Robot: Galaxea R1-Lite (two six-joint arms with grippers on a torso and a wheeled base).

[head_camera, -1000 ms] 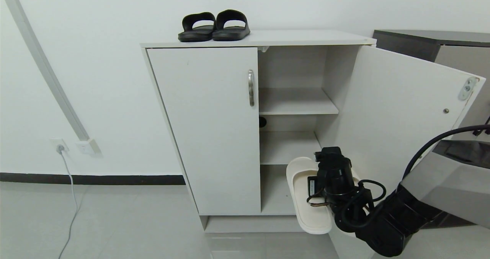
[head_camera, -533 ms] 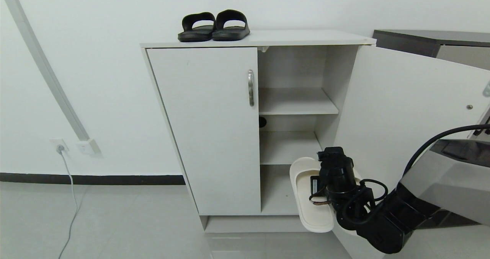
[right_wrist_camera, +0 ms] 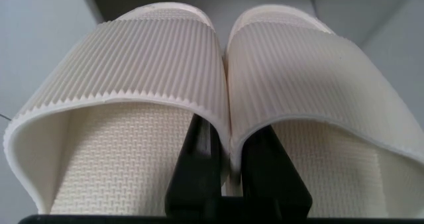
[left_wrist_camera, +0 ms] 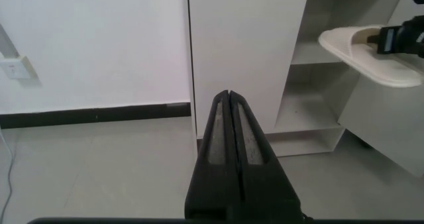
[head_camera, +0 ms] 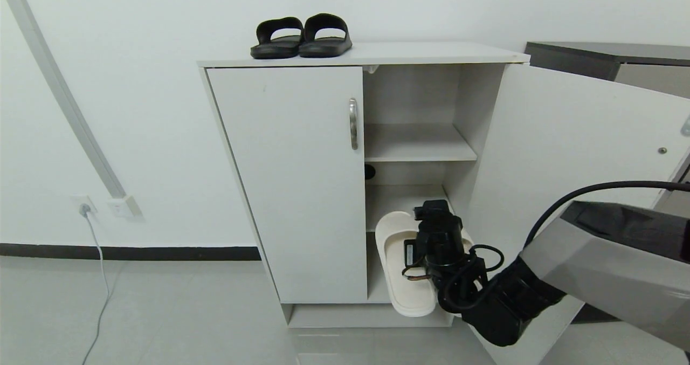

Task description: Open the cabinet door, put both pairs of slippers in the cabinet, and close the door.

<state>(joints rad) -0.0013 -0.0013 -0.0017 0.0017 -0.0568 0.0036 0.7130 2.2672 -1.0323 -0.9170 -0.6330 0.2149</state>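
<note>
Head view: the right claw (head_camera: 435, 238) held the white slippers (head_camera: 396, 270) side by side at the cabinet's (head_camera: 431, 52) lower opening, between the closed door (head_camera: 291, 181) and the open door (head_camera: 566, 149). The black slippers (head_camera: 302, 36) sat on the cabinet top, near its left edge.
Left wrist view: the left claw (left_wrist_camera: 228, 101) was pressed together, holding nothing, above the floor (left_wrist_camera: 99, 164).
Right wrist view: the fingers (right_wrist_camera: 199, 164) pinched both white slippers' inner strap edges together.

In the head view, the right hand (head_camera: 434, 230) and its arm cover most of the farther of the two cream slippers (head_camera: 391, 257), as well as part of the bottom shelf (head_camera: 378, 292). The open door (head_camera: 566, 155) runs off the right edge.
</note>
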